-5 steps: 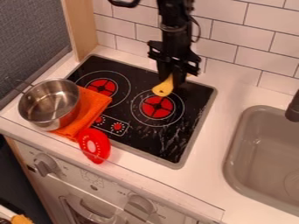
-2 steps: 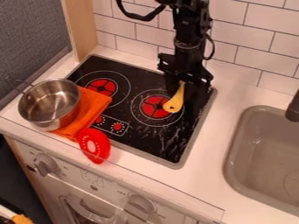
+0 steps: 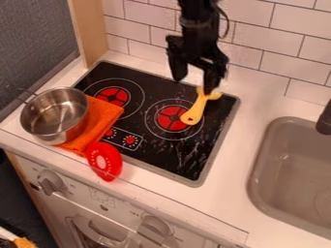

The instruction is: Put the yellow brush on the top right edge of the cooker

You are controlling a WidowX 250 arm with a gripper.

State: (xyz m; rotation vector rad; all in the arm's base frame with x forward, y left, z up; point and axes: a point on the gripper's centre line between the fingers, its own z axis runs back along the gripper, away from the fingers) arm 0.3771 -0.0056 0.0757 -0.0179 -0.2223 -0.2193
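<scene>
Above the back right part of the cooker hangs my gripper (image 3: 192,80), open, one finger to the left and the other over the brush's head. The yellow brush (image 3: 196,110) lies on the black cooker (image 3: 174,157); its handle end is on the right red burner and its head is toward the back right corner. Part of the head is hidden behind the right finger.
On the cooker's left, a steel pot (image 3: 55,116) stands partly on an orange cloth (image 3: 100,123). A red round object (image 3: 104,161) leans at the front edge. The sink (image 3: 291,169) is at the right, the tiled wall (image 3: 271,53) behind.
The brush moved right and toward the front in the gripper, then stayed put on the cooker. My gripper has since opened and risen up and left, uncovering the brush's head.
</scene>
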